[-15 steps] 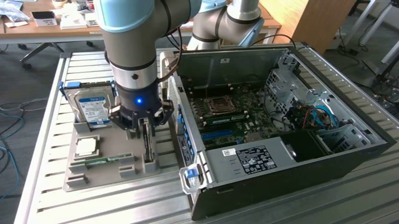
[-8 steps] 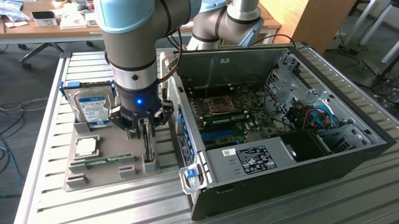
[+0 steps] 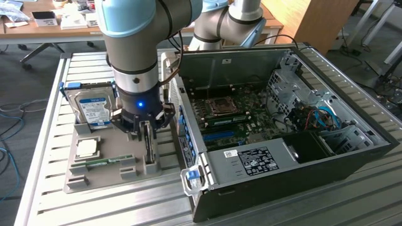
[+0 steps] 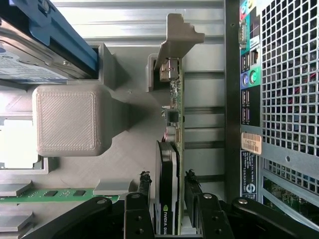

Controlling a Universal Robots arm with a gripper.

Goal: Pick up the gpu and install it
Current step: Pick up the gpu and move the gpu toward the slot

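The gpu (image 3: 149, 147) stands on edge in a slot of the grey printed holder (image 3: 107, 176), right beside the open computer case (image 3: 351, 141). My gripper (image 3: 146, 128) is lowered straight over it. In the wrist view the gpu (image 4: 178, 99) shows as a thin green board with a black cooler and a silver bracket at its far end. My gripper (image 4: 168, 175) straddles the cooler end, one black finger (image 4: 144, 186) on each side. A narrow gap shows between the fingers and the card, so the jaws stand open.
The holder also carries an upright hard drive (image 3: 94, 108), a processor (image 3: 86, 148) and a memory stick (image 3: 100, 163). The case's rear panel (image 4: 279, 99) stands close beside the card. Inside the case lies the motherboard (image 3: 232, 117), with the power supply (image 3: 251, 162) in front.
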